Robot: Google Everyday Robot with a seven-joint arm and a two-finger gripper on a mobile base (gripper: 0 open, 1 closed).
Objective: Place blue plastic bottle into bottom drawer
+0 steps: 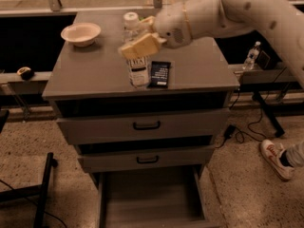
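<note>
Around the upper body of the blue plastic bottle (138,68), the pale fingers (140,46) are clenching, one crossing in front just under the shoulder and the other sitting behind near the white cap. That high grip is leaving the label and base free, probably so the bottle can be lowered upright. The gripper (134,37) is hanging over the front middle of the worktop (90,75). The bottle is standing upright in it, its base at or barely off the surface; which one I cannot tell. A flat black packet (160,74) is lying just beside the bottle on the right, and a pale bowl (80,33) is sitting well apart at the back left, out of the way. The white arm (247,8) is reaching in from the right, keeping the front edge unobstructed. Below, the two upper drawers (146,125) are staying nearly shut, while the bottom drawer (152,201) is standing pulled out and bare, ready to receive the bottle.
</note>
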